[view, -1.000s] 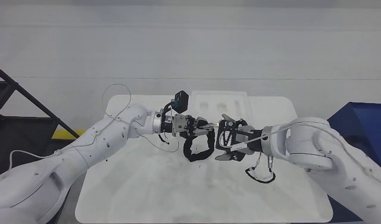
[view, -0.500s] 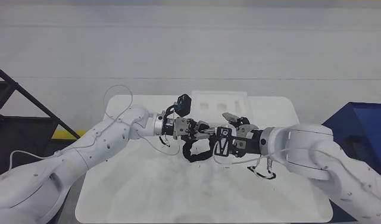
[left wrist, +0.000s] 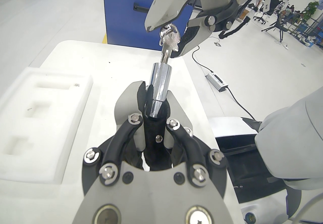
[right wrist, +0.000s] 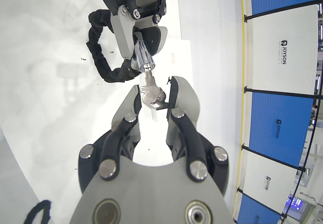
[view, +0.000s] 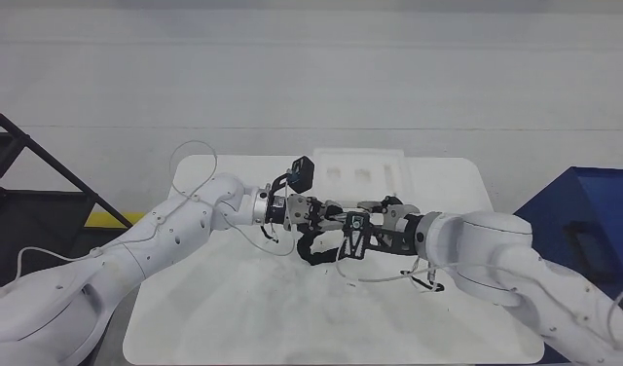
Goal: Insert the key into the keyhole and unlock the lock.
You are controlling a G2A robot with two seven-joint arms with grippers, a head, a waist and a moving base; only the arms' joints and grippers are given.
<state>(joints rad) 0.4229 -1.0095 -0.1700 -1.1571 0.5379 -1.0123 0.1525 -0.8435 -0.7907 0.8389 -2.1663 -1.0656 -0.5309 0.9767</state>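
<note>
The lock is a chrome cylinder [left wrist: 160, 84] on a black fabric-covered cable [right wrist: 98, 58] that loops down onto the white table [view: 243, 317]. My left gripper [left wrist: 156, 89] is shut on the cylinder and holds it above the table's middle. The silver key [right wrist: 151, 95] has its blade in the keyhole at the cylinder's end. My right gripper [right wrist: 154, 89] faces the left one, its two pads closing around the key's head but not yet shut on it. In the top view the two grippers [view: 326, 210] [view: 348, 218] meet tip to tip, with the cable [view: 316, 249] hanging below them.
A white foam tray [view: 360, 166] with rectangular recesses lies at the table's far edge, behind the grippers. A blue cabinet [view: 584, 210] stands off the table's right side. A thin black cord loop [view: 428, 283] lies near the right arm.
My right gripper has moved in toward the left one and rolled about its wrist with the key's head between its fingers. The left gripper has stayed nearly in place.
</note>
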